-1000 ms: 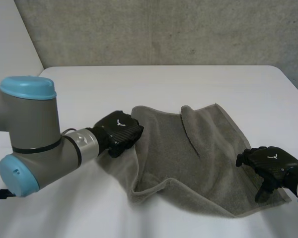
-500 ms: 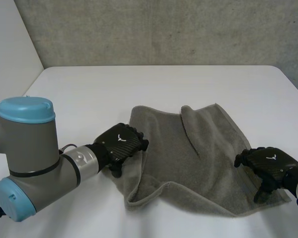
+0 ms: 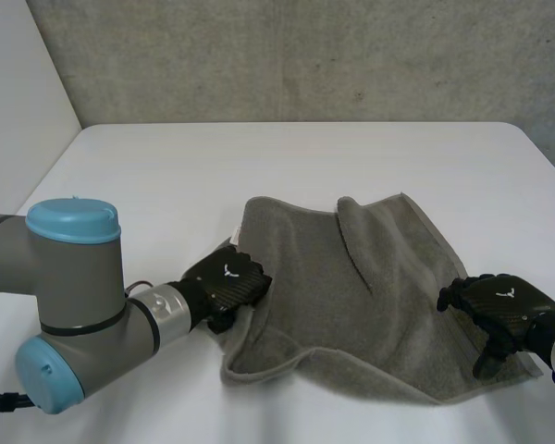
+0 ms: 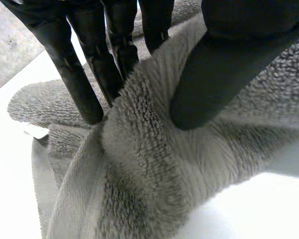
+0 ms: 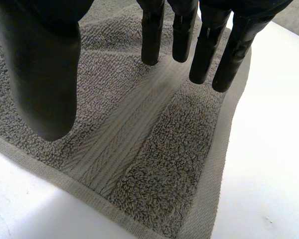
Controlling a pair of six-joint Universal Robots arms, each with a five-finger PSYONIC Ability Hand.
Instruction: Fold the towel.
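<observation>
Work surface: a white table [image 3: 351, 157] with a smooth, matt top and rounded far corners. Its far edge runs straight across in front of the back wall [image 3: 305, 55]. The back wall is bare grey concrete, mottled, with small pits and faint streaks. On the left, a plain pale side wall [image 3: 18, 74] meets the concrete along a straight seam. Lighting is even and soft, with no glare on the tabletop.
</observation>
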